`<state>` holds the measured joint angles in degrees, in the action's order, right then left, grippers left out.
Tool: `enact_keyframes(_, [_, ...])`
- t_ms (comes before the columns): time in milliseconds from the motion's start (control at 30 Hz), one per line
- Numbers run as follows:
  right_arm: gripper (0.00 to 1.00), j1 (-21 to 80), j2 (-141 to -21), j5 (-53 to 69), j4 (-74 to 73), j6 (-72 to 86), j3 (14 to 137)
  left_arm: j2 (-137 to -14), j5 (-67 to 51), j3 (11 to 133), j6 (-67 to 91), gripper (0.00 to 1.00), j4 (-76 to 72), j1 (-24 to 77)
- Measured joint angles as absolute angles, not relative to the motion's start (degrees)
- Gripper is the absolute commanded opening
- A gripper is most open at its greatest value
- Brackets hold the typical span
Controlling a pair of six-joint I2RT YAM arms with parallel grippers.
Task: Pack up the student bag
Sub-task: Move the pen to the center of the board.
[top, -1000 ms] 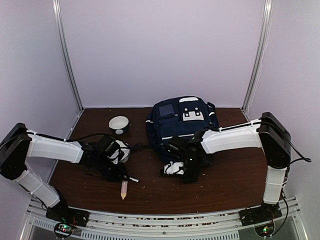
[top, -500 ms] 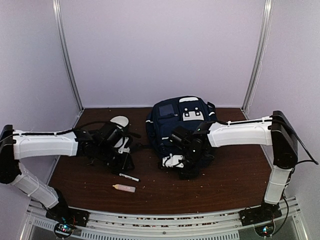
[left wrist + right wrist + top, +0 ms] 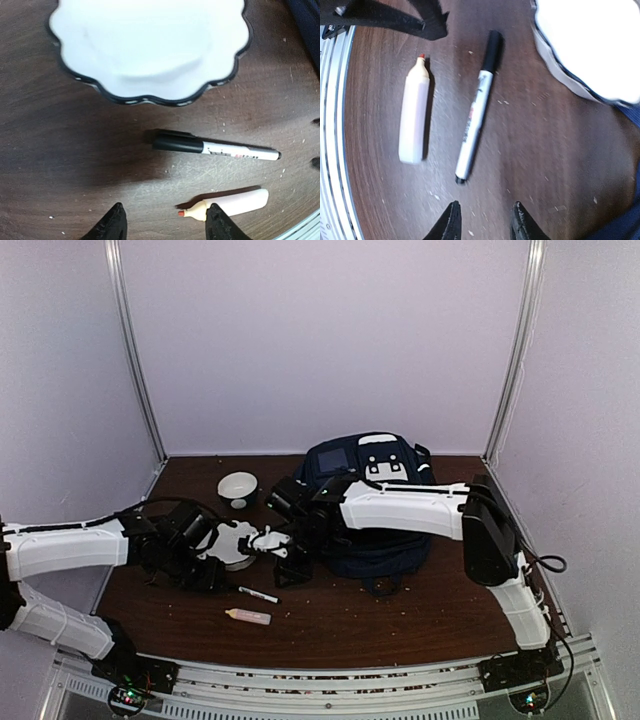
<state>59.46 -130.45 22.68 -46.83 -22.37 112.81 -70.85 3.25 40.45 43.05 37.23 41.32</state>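
Navy student bag (image 3: 375, 465), plate (image 3: 150, 40), marker (image 3: 215, 149), highlighter (image 3: 227, 204): one each.

On the brown table (image 3: 545, 150) a black-capped marker (image 3: 477, 107) lies just beside a pale pink highlighter (image 3: 414, 120), both apart from the scalloped white plate (image 3: 590, 40) at upper right, with the right gripper (image 3: 485, 220) parted over bare wood.

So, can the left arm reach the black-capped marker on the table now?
Probably yes. The marker lies free on the table just ahead of the open left pincer, between the plate and the highlighter, touching neither.
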Motion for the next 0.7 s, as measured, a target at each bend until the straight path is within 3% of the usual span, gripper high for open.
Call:
enact_keyframes(433, [0.38,62.5,-140.5,22.9,-50.3,-18.9,123.3,-63.6,6.0,36.9,45.3,0.56,35.6,39.4])
enact_keyframes(700, [0.18,63.3,-142.9,16.6,-50.7,-18.2,124.9,-62.8,6.7,35.9,45.3,0.56,34.6,38.9])
